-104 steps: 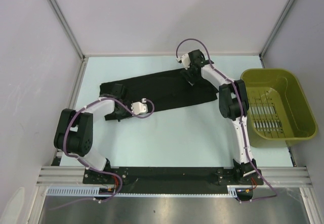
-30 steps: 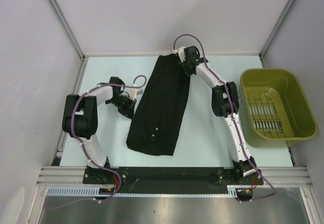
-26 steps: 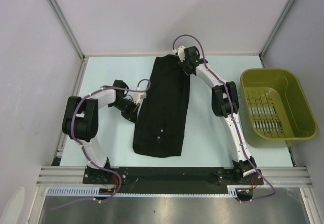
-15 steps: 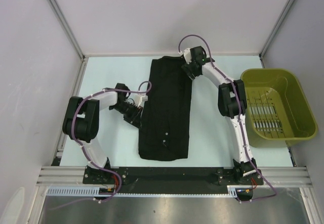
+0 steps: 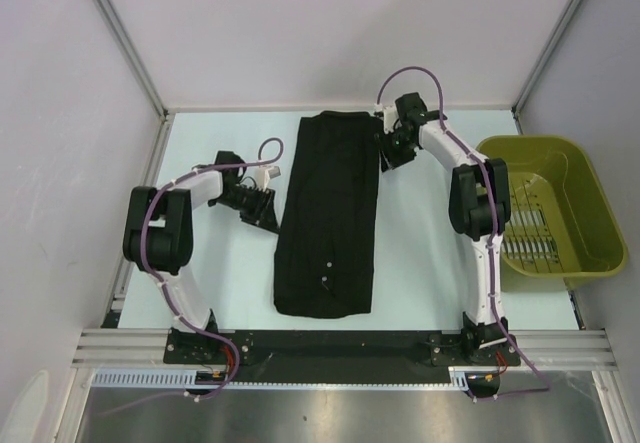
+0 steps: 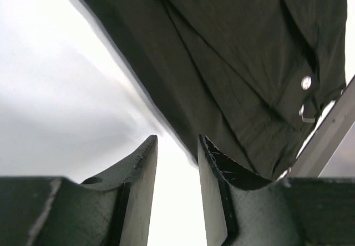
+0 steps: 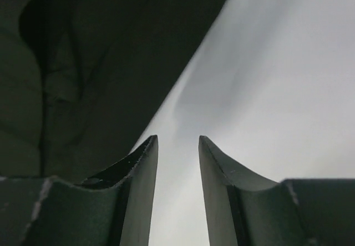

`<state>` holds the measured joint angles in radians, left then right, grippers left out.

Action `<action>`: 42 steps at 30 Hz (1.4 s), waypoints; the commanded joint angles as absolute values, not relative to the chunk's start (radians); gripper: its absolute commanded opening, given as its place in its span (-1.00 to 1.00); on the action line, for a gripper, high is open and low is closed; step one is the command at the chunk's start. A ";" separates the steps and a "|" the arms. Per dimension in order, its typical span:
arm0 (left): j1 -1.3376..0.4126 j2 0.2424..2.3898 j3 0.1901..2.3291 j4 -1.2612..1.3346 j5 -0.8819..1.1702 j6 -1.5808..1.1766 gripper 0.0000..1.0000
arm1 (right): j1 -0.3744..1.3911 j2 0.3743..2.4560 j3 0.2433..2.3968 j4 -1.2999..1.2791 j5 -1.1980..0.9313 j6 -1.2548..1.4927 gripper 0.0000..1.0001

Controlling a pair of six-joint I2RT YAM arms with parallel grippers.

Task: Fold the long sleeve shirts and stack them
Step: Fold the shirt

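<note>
Pale table holds the lengthwise-folded shirt. Left gripper and right gripper flank it, parted and empty. A shallow pinch could spill the fold.

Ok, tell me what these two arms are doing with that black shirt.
The two arms are folding a long sleeve shirt. It lies on the table as a long narrow black strip, running from far to near. The left gripper sits by its left edge and the right gripper by its far right corner, both with jaws apart and nothing between them. Neither holds the fabric. The olive-green basket stands off to the right.
</note>
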<state>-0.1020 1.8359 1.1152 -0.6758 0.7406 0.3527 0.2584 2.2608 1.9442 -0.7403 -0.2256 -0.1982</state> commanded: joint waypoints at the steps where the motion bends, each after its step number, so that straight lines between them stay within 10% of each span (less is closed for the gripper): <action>1: -0.104 1.878 1.158 -0.575 0.808 0.246 -0.21 | 0.265 2.310 1.963 -0.762 -0.345 -0.111 -0.20; 12: -0.104 1.922 1.170 -0.538 0.816 0.210 -0.17 | 0.261 2.430 1.997 -0.765 -0.416 -0.063 -0.24; 19: -0.107 1.931 1.169 -0.509 0.778 0.181 -0.16 | 0.299 2.454 1.994 -0.787 -0.359 -0.072 -1.00; 42: -0.147 1.916 1.097 -0.437 0.868 0.123 -0.14 | 0.252 2.422 2.074 -0.834 -0.136 -0.152 -0.97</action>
<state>-0.1349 1.9335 1.1332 -0.4637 0.8059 0.1036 0.2634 2.4290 2.0983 -0.7803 -0.1612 -0.0933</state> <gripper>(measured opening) 0.408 0.009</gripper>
